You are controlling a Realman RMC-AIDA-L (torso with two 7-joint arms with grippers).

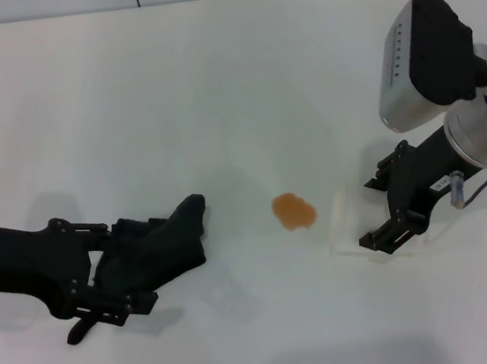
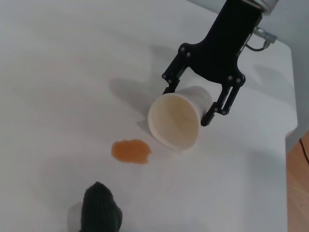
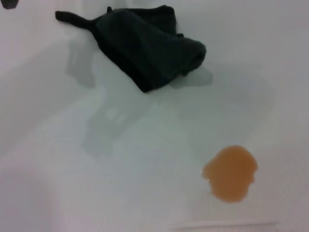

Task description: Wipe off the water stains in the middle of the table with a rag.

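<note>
Just water stains (image 1: pixel 294 211) — small orange-brown blot, uneven edge — beside rag (image 1: pixel 158 246).

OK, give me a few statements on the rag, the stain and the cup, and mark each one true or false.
1. The rag already covers the water stains. False: bare table separates them.
2. The left pincer grips the rag. True.
3. The cup stands upright. False: it lies tipped, mouth toward the stain.
4. The right pincer straddles the cup. True.
5. The stain is blue. False: it is orange-brown.
</note>
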